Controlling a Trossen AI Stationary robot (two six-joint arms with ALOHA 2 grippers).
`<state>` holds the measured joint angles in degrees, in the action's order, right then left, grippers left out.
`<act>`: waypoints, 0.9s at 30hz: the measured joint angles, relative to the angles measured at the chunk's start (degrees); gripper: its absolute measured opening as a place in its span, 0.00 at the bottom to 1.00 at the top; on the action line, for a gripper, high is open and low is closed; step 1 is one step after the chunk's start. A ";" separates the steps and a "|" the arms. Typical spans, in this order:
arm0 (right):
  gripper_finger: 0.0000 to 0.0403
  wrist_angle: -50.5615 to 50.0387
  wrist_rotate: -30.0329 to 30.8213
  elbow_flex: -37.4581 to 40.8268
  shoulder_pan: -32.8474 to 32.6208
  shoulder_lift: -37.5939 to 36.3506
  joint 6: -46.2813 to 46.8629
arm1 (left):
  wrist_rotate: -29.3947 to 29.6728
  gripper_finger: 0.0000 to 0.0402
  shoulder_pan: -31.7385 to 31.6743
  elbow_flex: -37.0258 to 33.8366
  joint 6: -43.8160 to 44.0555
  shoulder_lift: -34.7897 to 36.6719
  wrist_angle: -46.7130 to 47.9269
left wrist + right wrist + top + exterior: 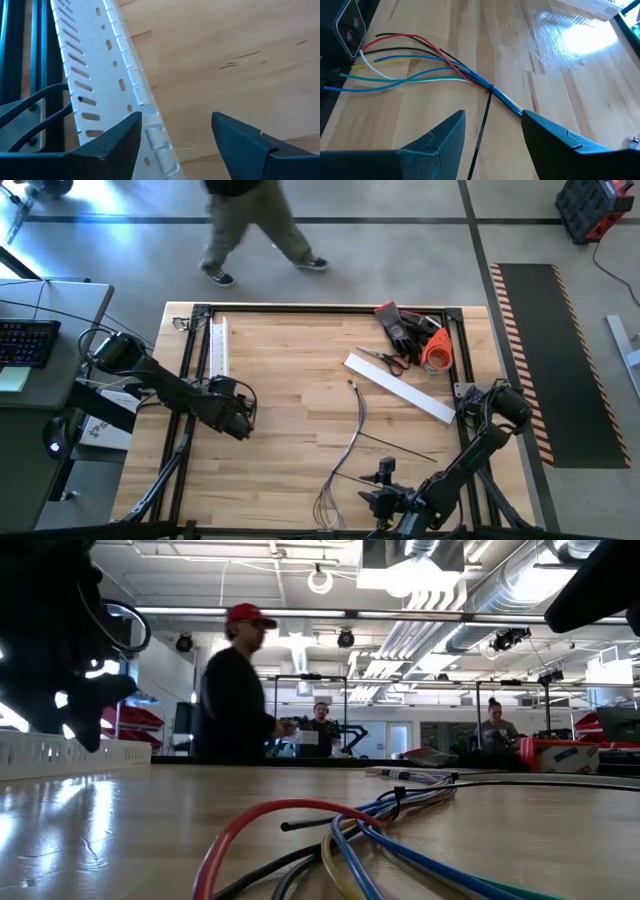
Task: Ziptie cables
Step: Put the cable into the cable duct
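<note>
**Both grippers open, cables tied on the table**

I see my right gripper (492, 132) low at the near table edge, its fingers apart and holding nothing. Just in front of it lie the cables (420, 67), bunched where a ziptie (482, 122) is wrapped around them, loose ends spread out. My left gripper (175, 132) moves at the left side with its fingers wide apart, over the white duct (107, 75). A person (235, 690) stands behind the table (290, 380).
</note>
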<state>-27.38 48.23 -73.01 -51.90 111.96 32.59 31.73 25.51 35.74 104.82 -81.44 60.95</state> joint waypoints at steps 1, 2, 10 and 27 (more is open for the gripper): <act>0.46 -0.04 0.00 0.00 -0.02 0.00 0.26 | 0.34 0.55 0.07 0.14 -0.02 -0.10 -0.16; 0.46 0.02 0.00 0.00 -0.02 0.00 0.41 | 0.82 0.54 0.07 0.29 -0.14 -0.30 -0.52; 0.46 0.64 1.16 0.02 -0.04 0.02 0.99 | -0.95 0.36 0.09 0.19 -10.00 -0.40 -9.27; 0.46 -13.31 1.17 -6.37 -2.16 -2.13 -1.12 | -0.88 0.03 3.87 0.22 -40.99 -5.63 -52.25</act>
<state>-40.70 49.40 -79.38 -54.07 109.83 31.46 30.85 29.39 35.97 63.83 -87.06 8.70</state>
